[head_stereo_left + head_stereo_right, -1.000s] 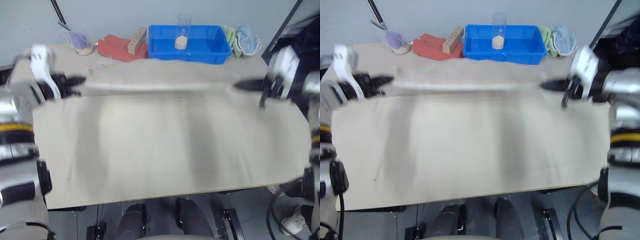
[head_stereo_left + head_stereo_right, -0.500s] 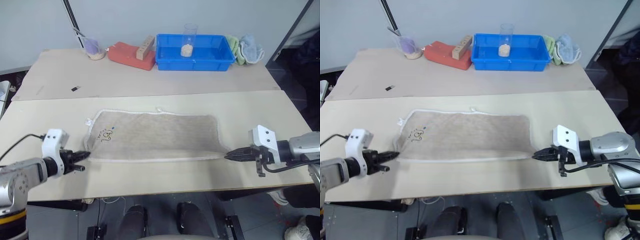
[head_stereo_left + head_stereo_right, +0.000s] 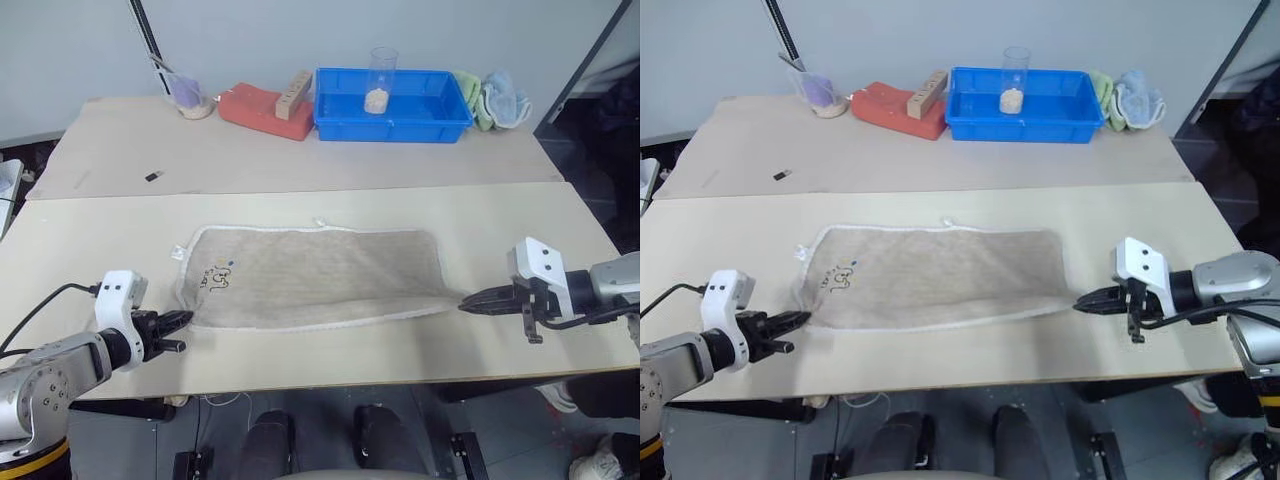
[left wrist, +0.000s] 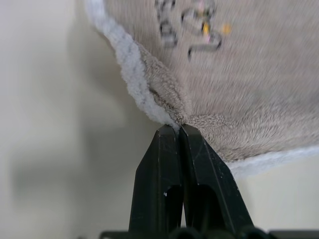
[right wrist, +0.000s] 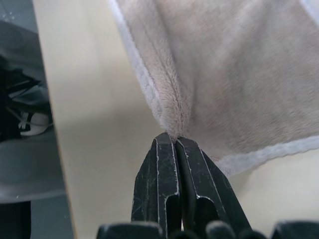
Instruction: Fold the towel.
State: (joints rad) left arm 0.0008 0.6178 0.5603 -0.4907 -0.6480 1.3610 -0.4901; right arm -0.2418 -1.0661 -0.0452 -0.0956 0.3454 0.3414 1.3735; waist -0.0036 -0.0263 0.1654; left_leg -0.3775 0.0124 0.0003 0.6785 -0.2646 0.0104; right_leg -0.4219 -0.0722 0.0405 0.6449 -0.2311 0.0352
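Both grippers, left gripper (image 3: 178,331) and right gripper (image 3: 478,300), are pinched tight on the towel's (image 3: 320,275) near corners; its far part lies on the table (image 3: 300,170), the near edge held up, looks like no fold done yet, all still left.

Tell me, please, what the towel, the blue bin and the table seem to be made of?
Towel: soft terry-like cloth, beige, matte, with a fuzzy pile and white stitched edging that the wrist views show.
Blue bin: probably moulded plastic, smooth and slightly glossy, with thin even walls.
Table: looks like pale laminate or painted board, flat and matte; which of these, the pictures leave open.
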